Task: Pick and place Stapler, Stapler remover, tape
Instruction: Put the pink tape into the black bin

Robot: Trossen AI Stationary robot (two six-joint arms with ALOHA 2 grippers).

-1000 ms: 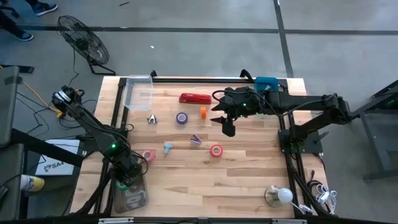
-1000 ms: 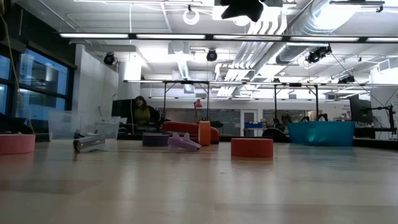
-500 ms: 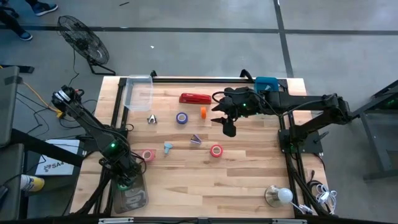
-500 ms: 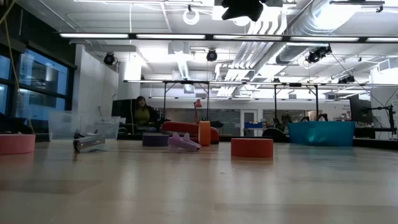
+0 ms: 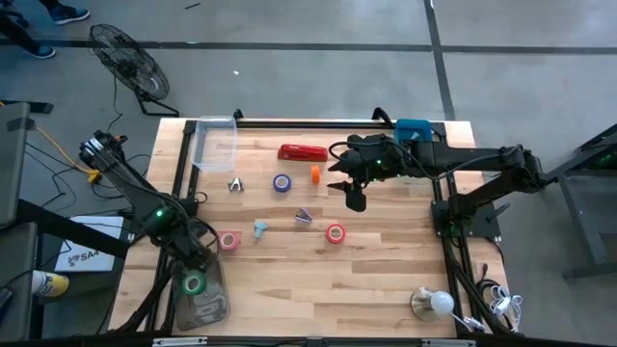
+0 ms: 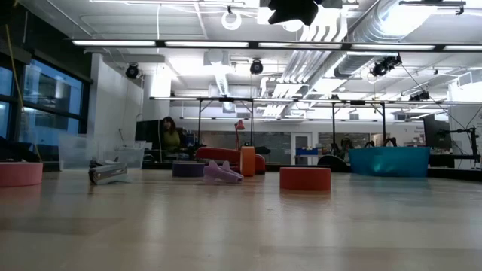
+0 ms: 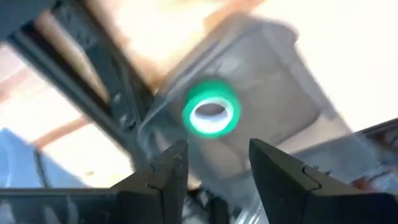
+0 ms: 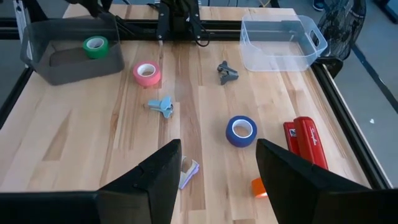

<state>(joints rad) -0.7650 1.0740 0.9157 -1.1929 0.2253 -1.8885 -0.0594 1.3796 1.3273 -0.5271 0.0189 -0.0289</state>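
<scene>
Wooden table (image 5: 386, 260), red stapler (image 5: 301, 152), purple tape roll (image 5: 281, 183), pink tape roll (image 5: 229, 240), red tape roll (image 5: 335, 233), clear bin (image 5: 214, 142), grey bin (image 5: 201, 299), teal bin (image 5: 413, 129).

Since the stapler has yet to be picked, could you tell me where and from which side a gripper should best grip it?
Probably across its narrow width near mid-length, coming straight down. The stapler lies flat and long on the table, apart from the orange piece and purple tape roll. The open right gripper is the nearer one.

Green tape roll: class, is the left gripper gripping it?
No. The green tape roll lies in the grey bin, apart from the open left gripper above it.
</scene>
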